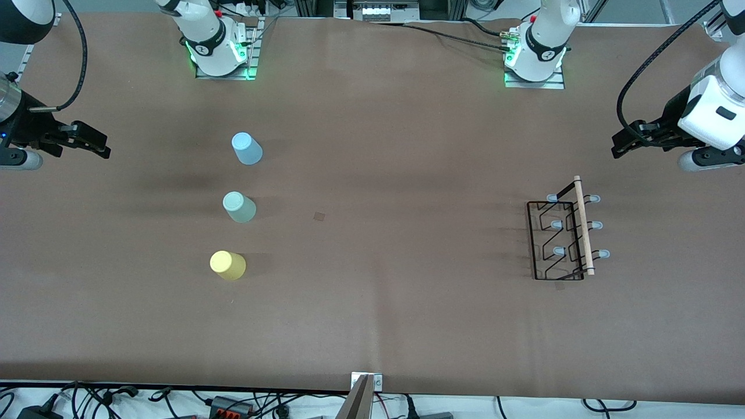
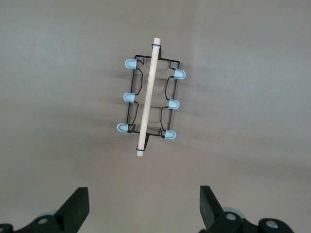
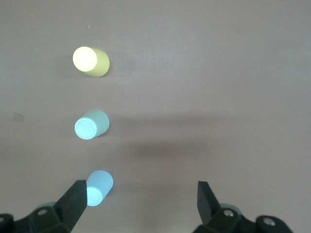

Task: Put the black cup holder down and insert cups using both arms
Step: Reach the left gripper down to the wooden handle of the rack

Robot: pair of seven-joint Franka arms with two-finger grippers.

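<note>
Cups first, moving across the front view from its left edge. The right gripper [image 1: 102, 146] hangs at the frame's left edge, mid-upper height, over bare table toward the right arm's end. Its fingers are spread wide and hold nothing, as the right wrist view [image 3: 141, 201] confirms.

In the left-centre of the frame the three cups stand in a column, all mouth-down and apart from one another:
- light blue cup [image 1: 247, 148], uppermost
- pale green cup [image 1: 238, 207], middle
- yellow cup [image 1: 227, 265], lowest and nearest the camera

At right-centre of the frame the black cup holder [image 1: 556, 240] sits on the table, its wooden rod handle [image 1: 584, 226] running along the top. The left gripper [image 1: 620, 144] is at the upper right edge, not over the rack. It is also wide open and empty [image 2: 143, 206].

Risks, judged from this layout:
- The rod is thin and round, so an off-centre pinch could let the wire rack swing or tip on lifting.
- The cups are light and tapered. A high or hard squeeze may squirt one out or topple it into its neighbour.
- The prongs are narrow, so a tilted cup could catch a tip and drag the rack.
</note>
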